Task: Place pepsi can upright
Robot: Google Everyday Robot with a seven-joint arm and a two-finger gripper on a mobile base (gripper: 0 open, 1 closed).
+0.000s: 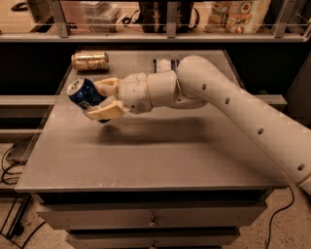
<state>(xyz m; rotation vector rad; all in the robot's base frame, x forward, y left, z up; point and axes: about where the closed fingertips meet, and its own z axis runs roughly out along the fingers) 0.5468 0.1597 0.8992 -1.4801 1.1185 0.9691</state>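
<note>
A gold can [90, 61] lies on its side at the far left corner of a grey table [146, 160], behind the gripper [96, 99], which hangs over the table's left side. Drawers [153, 222] sit below the tabletop. Black cables [10, 163] trail on the floor at the left. Packaged goods [238, 13] stand on the shelf behind.
</note>
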